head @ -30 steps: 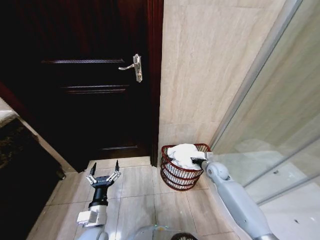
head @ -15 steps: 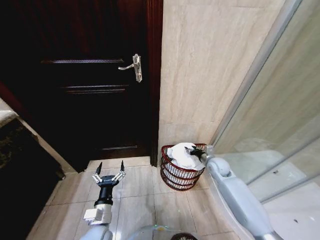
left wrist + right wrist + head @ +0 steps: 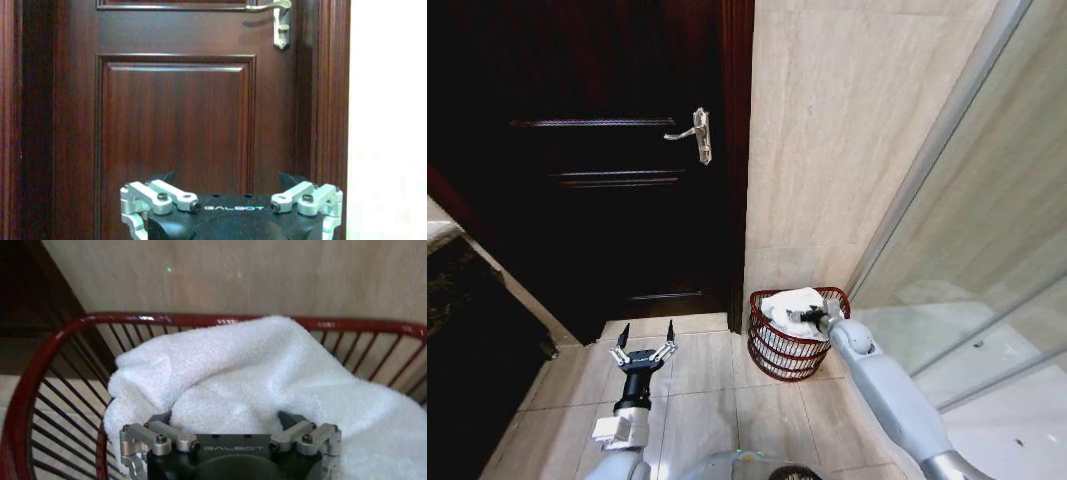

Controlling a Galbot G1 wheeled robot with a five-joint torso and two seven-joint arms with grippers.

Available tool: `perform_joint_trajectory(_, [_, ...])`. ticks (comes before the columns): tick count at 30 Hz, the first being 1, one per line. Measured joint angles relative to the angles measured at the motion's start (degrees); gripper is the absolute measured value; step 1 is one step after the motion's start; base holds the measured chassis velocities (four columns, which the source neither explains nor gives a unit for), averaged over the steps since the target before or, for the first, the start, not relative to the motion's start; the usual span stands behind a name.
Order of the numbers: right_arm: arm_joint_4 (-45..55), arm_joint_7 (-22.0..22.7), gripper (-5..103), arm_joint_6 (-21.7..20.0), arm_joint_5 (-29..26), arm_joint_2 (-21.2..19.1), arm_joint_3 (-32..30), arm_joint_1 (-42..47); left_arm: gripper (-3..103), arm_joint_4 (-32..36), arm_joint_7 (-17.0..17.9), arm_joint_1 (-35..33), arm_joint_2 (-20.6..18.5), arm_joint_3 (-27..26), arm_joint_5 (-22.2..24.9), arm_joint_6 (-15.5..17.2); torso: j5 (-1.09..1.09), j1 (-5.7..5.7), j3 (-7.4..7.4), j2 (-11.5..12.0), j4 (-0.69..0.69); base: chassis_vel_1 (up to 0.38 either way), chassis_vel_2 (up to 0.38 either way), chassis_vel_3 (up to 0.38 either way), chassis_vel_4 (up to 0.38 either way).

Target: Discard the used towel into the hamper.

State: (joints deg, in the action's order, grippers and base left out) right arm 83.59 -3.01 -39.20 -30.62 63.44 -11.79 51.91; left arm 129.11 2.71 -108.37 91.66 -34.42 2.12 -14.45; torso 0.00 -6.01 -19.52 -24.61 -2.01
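The hamper (image 3: 774, 355), a small round red-brown wire basket, stands on the floor against the beige wall, right of the door. The white towel (image 3: 783, 302) lies bunched inside it, rising a little above the rim. My right gripper (image 3: 810, 317) is over the hamper's right side with its fingers spread. In the right wrist view the towel (image 3: 253, 365) drapes over the hamper rim (image 3: 167, 318), and the right gripper (image 3: 227, 417) stands open with its tips touching the cloth. My left gripper (image 3: 644, 340) hangs open above the floor tiles, facing the door.
A dark wooden door (image 3: 607, 200) with a silver lever handle (image 3: 697, 132) is shut, left of the hamper. A glass shower partition (image 3: 967, 250) runs along the right. A dark cabinet (image 3: 467, 330) stands at the left. Beige floor tiles (image 3: 707, 370) lie between.
My right gripper has moved a little left, farther over the hamper, and the towel has settled lower in it. The left gripper shifted slightly, then held still.
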Motion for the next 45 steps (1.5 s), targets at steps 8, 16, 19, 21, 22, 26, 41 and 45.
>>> perform_joint_trajectory(8, [3.91,2.86,100,0.81,-1.66,-0.80,-0.63,0.01,100,0.07,0.01,0.00,0.32,0.19,-0.18,-0.08,0.02,0.00,-0.01,0.02,0.02,0.000,0.000,0.000,0.000])
perform_joint_trajectory(16, [5.94,5.43,100,3.66,-2.29,-1.67,-0.37,-5.12,100,-0.16,0.07,-0.09,0.46,0.43,-0.54,-0.39,-0.01,0.00,-0.01,0.02,0.00,0.000,0.000,0.000,0.000])
perform_joint_trajectory(19, [1.48,4.30,100,5.88,-1.60,-1.03,0.73,-8.44,100,-0.21,0.09,-0.04,0.47,0.44,-0.68,-0.40,0.01,0.00,-0.01,0.02,0.00,0.000,0.000,0.000,0.000])
perform_joint_trajectory(21, [-0.31,3.84,100,6.35,-1.48,-0.67,1.07,-9.58,100,-0.21,0.10,-0.01,0.48,0.33,-0.69,-0.40,-0.02,0.00,-0.01,0.02,-0.01,0.000,0.000,0.000,0.000])
perform_joint_trajectory(22, [-2.25,3.44,100,6.50,-1.96,-0.17,1.46,-10.59,100,-0.19,0.11,0.01,0.48,0.16,-0.67,-0.33,-0.01,0.00,-0.01,0.02,-0.01,0.000,0.000,0.000,0.000])
perform_joint_trajectory(26, [-4.82,2.18,100,6.37,-2.03,0.84,1.74,-10.72,100,-0.16,0.12,0.16,0.46,-0.33,-0.27,-0.20,0.00,0.00,-0.01,0.02,0.00,0.000,0.000,0.000,0.000])
perform_joint_trajectory(41, [-4.21,1.21,100,5.13,-0.80,2.07,0.86,-4.19,100,-0.47,0.13,0.59,0.24,-0.43,0.14,-0.24,0.01,0.00,0.00,0.02,0.00,0.000,0.000,0.000,0.000])
perform_joint_trajectory(45, [-2.08,1.10,100,3.62,-0.89,1.51,0.62,-2.29,100,-0.43,0.13,0.58,0.08,-0.32,0.16,-0.23,0.00,0.00,0.00,0.02,0.01,0.000,0.000,0.000,0.000])
